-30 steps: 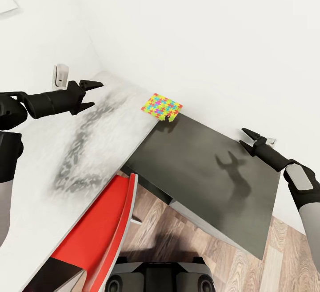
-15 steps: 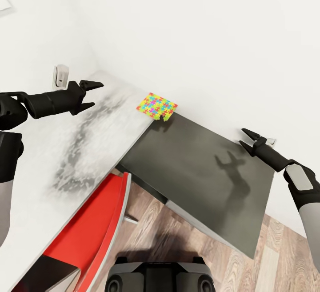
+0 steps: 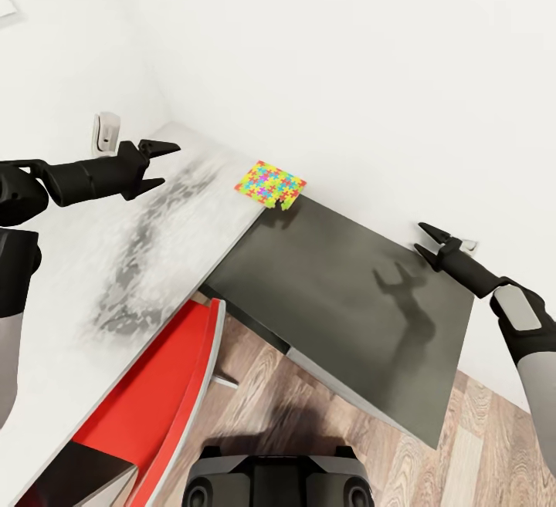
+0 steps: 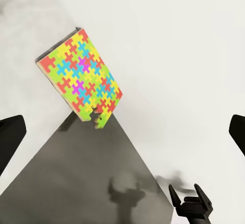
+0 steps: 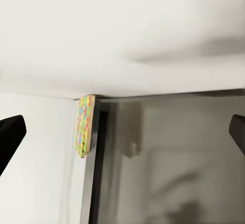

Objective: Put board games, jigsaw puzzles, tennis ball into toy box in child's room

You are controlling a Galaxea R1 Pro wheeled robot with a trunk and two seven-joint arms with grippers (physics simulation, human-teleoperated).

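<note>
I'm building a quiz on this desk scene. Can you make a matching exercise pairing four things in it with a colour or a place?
Things:
1. jigsaw puzzle
2. left gripper
3. right gripper
4. chair

Descriptions:
A. red, tucked under the front edge of the table
B. open, above the dark grey cabinet, near the wall
C. multicoloured, at the table's end, jutting over the cabinet
D. open, above the pale table top

Pairs: 1-C, 2-D, 3-B, 4-A
</note>
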